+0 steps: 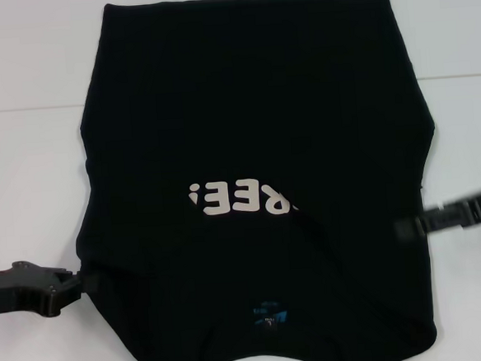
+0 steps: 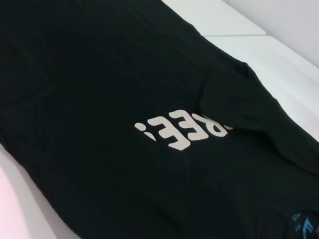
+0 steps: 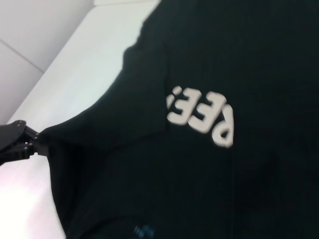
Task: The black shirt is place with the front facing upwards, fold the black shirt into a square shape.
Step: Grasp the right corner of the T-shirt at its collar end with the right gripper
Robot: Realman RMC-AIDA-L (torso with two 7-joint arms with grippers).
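On the white desk point(image 1: 25, 162) the black shirt point(image 1: 253, 130) is lying lettering-up (right side already folded inward over the print), while the left gripper point(image 1: 81, 282) and right gripper point(image 1: 402, 228) are meeting its opposite edges, seemingly for another fold, with the left jaws shut, though I cannot tell whether the right jaws are clenched.

The large black soft-fabric T-shirt point(image 1: 246, 139) lies spread before me on the white table point(image 1: 25, 162), front up, collar end nearest me. Both sides are folded inward, so its outline is roughly rectangular. A fold covers part of its pale lettering, and a small blue neck label shows.
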